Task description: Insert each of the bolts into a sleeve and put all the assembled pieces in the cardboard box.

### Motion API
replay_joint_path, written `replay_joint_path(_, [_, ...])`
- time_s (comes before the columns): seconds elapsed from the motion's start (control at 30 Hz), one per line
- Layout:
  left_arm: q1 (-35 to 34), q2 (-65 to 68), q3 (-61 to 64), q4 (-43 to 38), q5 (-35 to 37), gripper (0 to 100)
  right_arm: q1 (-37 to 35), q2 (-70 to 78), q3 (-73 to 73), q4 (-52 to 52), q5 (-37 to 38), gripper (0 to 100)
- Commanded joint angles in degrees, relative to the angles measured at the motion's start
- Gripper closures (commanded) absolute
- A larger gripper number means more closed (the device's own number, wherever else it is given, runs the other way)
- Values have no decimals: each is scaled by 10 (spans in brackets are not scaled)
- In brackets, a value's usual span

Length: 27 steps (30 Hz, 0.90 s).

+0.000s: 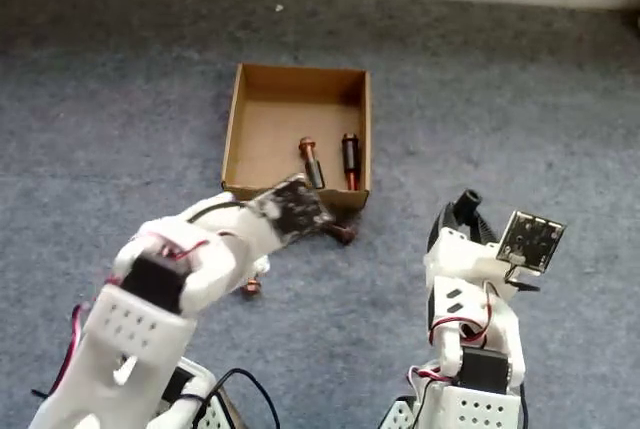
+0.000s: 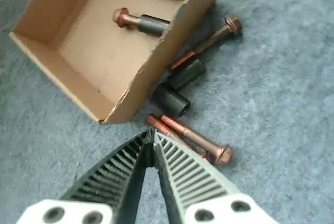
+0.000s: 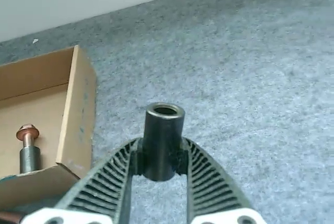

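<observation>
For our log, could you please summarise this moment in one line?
left gripper shut by bolts | right gripper shut on sleeve | box: two assemblies

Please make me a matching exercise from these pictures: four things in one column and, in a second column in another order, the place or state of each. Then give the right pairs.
Column one:
1. assembled pieces
2. upright sleeve
3. loose bolts
4. left gripper

Column two:
a. shut and empty
b. lying on the carpet, outside the cardboard box
c. lying inside the cardboard box
d. clamped in the right gripper

Pairs: 1-c, 2-d, 3-b, 4-a.
</observation>
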Motion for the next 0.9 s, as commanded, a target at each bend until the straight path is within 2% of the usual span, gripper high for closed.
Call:
replay_joint_path(0.0, [37, 123, -65, -2, -52, 934, 7, -7, -6, -17, 4, 993])
replay_joint_path(0.13, [51, 243, -119, -3, -60, 829, 7, -7, -6, -17, 4, 993])
replay_joint_path(0.37, [80, 412, -215, -3, -160, 859, 7, -7, -6, -17, 4, 993])
replay_joint_path(0.6, [102, 537, -300, -38, -164, 860, 7, -7, -5, -17, 4, 993])
replay_joint_path(0.87, [119, 669, -418, -43, -164, 859, 6, -7, -3, -17, 4, 993])
